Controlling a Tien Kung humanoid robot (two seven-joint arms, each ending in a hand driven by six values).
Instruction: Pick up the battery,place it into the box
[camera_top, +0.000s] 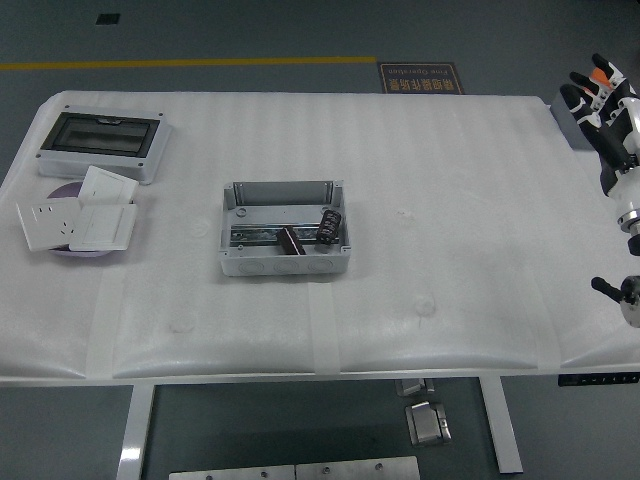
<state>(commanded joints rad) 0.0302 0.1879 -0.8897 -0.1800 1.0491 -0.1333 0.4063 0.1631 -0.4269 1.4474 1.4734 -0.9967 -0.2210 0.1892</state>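
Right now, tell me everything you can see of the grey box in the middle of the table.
The box is a light grey, plastic-looking rectangular enclosure, lid off and open upward, sitting flat on the white table near its centre. Round knockout marks line its near wall. Inside runs a metal rail along its length, with a small dark part on it. The battery, dark and cylindrical, lies in the right end. No hand touches the box.
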